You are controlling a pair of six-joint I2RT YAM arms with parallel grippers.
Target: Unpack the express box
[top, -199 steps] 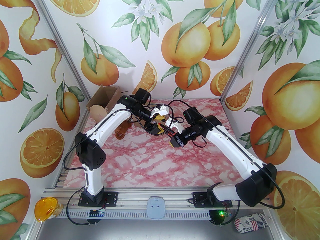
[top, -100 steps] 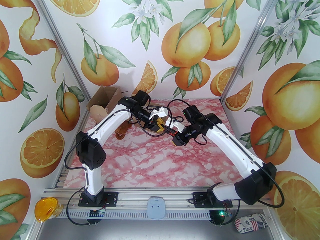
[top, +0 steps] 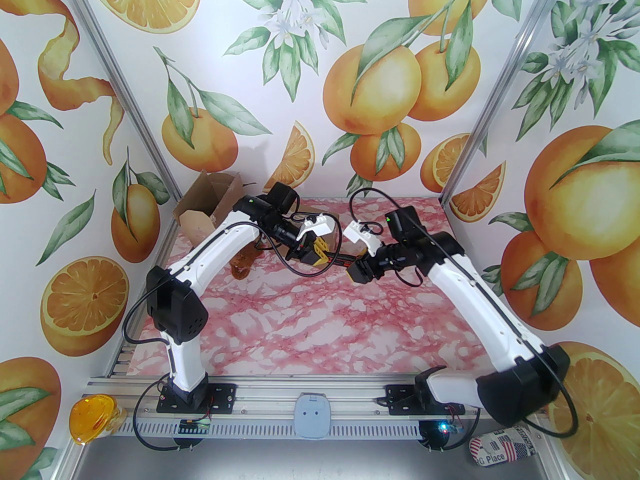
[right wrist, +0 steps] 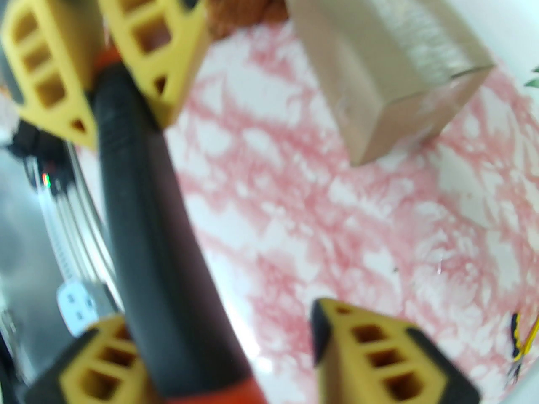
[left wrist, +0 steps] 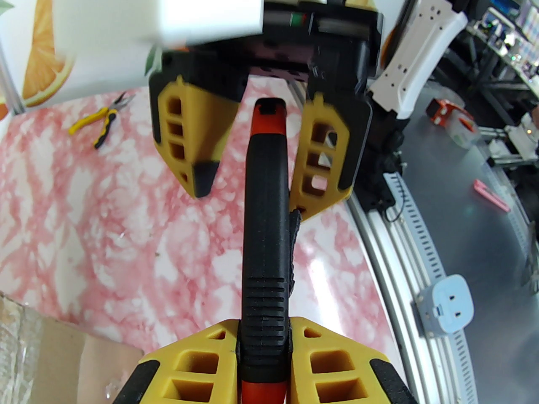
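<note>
Left hand [left wrist: 263, 322] tight — right hand [right wrist: 217, 314] wide

Bright, even light; right wrist view blurred, its fingers [right wrist: 379, 352] soft (overhead view crisp).

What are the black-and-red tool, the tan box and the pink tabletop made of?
The tool has a matte black ribbed grip, probably rubber or textured plastic, over smooth red plastic. The box looks like dull brown cardboard, with a shiny strip that looks like clear tape. The tabletop is a smooth marble pattern, likely printed sheet or laminate rather than stone.
</note>
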